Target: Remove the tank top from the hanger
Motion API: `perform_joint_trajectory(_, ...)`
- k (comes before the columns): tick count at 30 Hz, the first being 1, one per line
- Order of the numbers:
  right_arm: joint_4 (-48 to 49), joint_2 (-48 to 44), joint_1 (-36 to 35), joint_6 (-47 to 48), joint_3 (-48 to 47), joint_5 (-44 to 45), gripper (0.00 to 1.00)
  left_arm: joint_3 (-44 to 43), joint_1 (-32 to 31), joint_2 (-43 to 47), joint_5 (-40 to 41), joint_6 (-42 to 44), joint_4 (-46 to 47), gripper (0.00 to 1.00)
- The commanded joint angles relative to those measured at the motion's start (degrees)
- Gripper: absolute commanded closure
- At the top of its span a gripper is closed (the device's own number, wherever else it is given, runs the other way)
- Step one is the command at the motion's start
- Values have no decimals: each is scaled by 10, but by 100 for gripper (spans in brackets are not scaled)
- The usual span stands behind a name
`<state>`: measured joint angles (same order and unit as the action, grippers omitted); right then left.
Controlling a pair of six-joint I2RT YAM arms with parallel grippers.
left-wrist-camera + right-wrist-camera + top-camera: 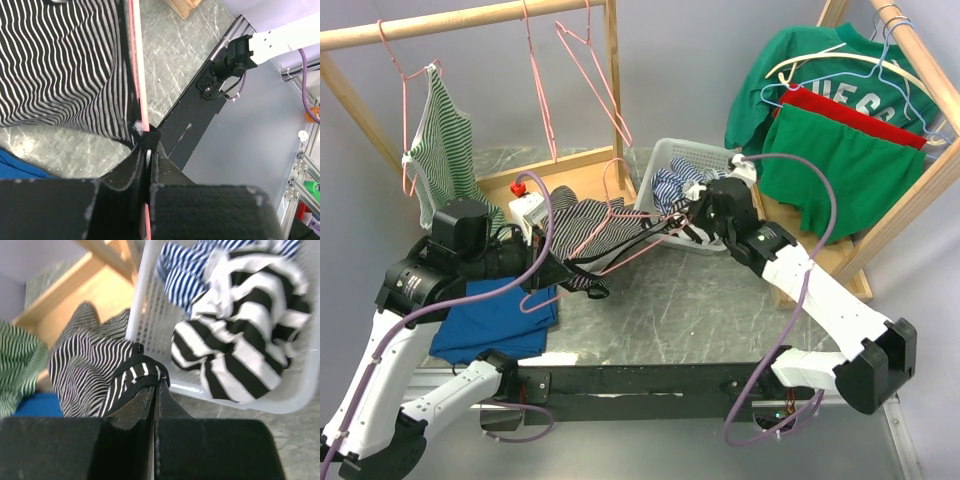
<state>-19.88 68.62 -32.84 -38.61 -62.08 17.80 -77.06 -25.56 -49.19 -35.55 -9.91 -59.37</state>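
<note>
The black-and-white striped tank top [595, 225] hangs stretched between my two grippers over the table, still threaded on the pink wire hanger [620, 215]. My left gripper [582, 283] is shut on the hanger. In the left wrist view the pink rod [137, 75] runs straight down between the closed jaws [148, 142], with the tank top [60, 65] draped to its left. My right gripper [682, 222] is shut on the tank top's black strap [135, 375], next to the basket; its closed jaws [156, 385] pinch the strap loop.
A white basket [665, 160] of striped clothes stands just behind the right gripper. A wooden rack at the left carries a green striped top [440, 145] and bare pink hangers [575, 70]. A blue cloth [500, 320] lies under the left arm. Green shirts [830, 170] hang at the right.
</note>
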Motion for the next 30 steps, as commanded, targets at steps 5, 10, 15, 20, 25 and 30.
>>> perform_joint_trajectory(5,2,-6,-42,6,41,-78,100,-35,-2,27,19,-2,26,99)
perform_joint_trajectory(10,-21,-58,-149,-19,76,-51,100,-35,-2,30,93,-26,52,99)
perform_joint_trajectory(15,-23,-94,-250,-56,123,-40,100,-29,-3,15,138,-57,84,99)
perform_joint_trajectory(20,-46,-103,-340,-64,111,2,87,-6,-3,-6,109,-63,102,99)
perform_joint_trajectory(25,-80,-99,-352,-38,51,60,68,38,-5,-23,70,-57,108,99)
perform_joint_trajectory(30,-77,-110,-354,9,-15,109,33,70,-19,-32,61,-44,95,99)
